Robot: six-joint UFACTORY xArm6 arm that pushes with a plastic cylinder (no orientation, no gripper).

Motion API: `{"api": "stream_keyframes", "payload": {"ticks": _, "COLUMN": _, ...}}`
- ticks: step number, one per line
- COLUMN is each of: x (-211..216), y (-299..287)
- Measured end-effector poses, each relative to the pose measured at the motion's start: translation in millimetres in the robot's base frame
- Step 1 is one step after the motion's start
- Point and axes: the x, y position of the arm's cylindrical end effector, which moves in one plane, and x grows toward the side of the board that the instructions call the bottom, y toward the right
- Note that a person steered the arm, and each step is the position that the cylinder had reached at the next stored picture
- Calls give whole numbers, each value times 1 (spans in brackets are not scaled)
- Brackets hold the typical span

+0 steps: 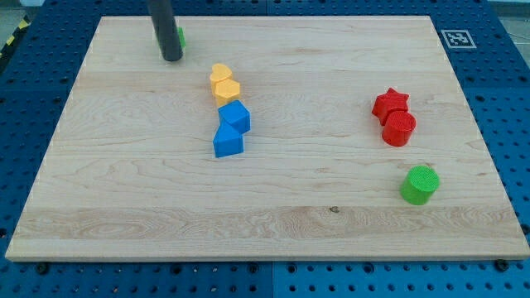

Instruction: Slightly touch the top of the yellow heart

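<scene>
We are working with a bare rod, so there are no jaws to be wide or narrow and nothing is being held; my tip (171,58) is resting on the wooden board (331,223) near the view's top left, just in front of a green block (180,36) that the rod is mostly hiding, so we cannot tell its shape.

We are looking at two yellow pieces touching each other a little to the right of and below my tip. The upper one (219,74) is the yellow heart; the lower one, a yellow hexagon (227,89), is sitting against the blue cube (235,115), which in turn is touching a second blue block (228,142).

We are judging the heart to be a small, rigid, light block that is going to slide readily on smooth wood, so only the faintest contact is wanted. There is no taking hold here; the contact place is its top edge, opposite the side the other yellow piece is crowding, so a nudge there is likely to shift both.

Well apart at the view's right are a red star (390,103), a red cylinder (399,127) and a green cylinder (420,184).
</scene>
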Motion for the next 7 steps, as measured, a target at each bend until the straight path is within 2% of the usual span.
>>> {"api": "stream_keyframes", "payload": {"ticks": 3, "x": -7, "y": -6}}
{"api": "stream_keyframes", "payload": {"ticks": 5, "x": 27, "y": 52}}
{"api": "stream_keyframes", "payload": {"ticks": 7, "x": 27, "y": 55}}
